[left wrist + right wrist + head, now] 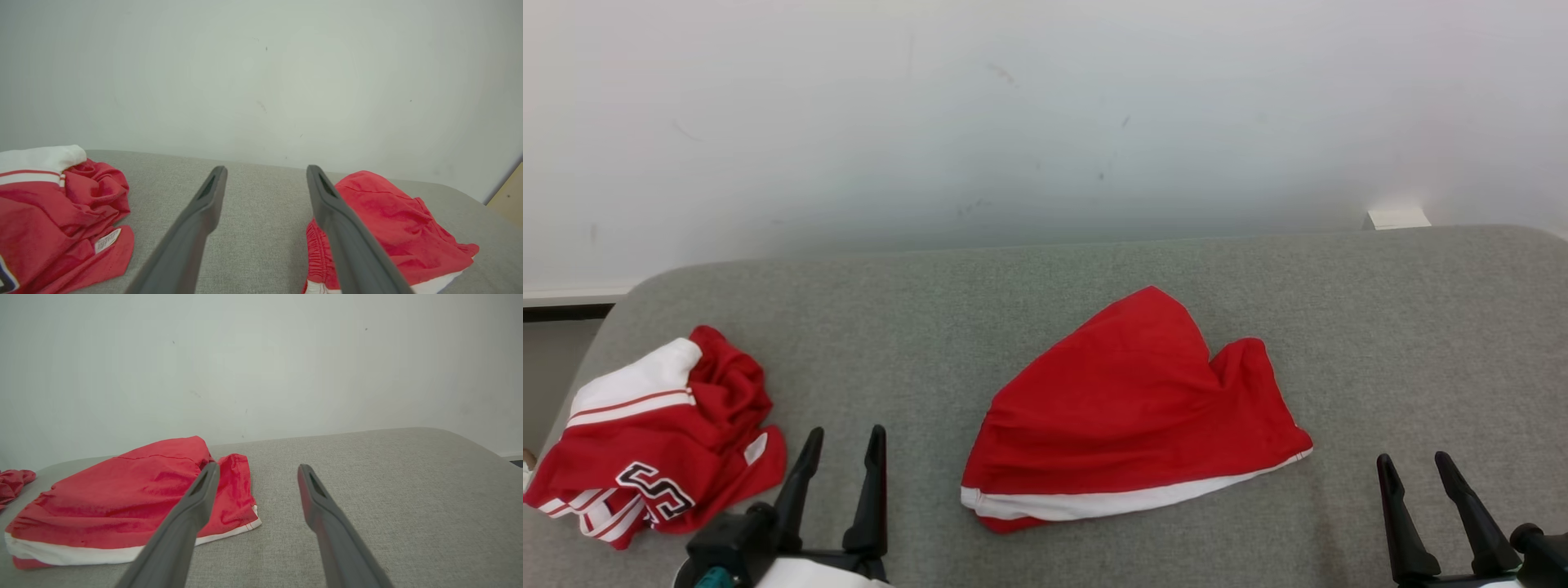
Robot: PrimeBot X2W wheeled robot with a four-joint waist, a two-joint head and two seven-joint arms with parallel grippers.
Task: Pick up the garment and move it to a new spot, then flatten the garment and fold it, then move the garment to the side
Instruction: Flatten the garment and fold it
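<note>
On the grey cushion (1045, 278) the red shorts (1127, 408) lie near the middle, apparently folded once; left gripper (846, 431) and right gripper (1413, 457) both stand spread, empty; a crumpled jersey (662, 433) lies left; probably moving aside remains, so pinch an edge first.

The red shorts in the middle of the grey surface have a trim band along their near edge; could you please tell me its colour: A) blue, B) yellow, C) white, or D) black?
C: the red shorts carry a white band along the edge nearest the robot.
</note>
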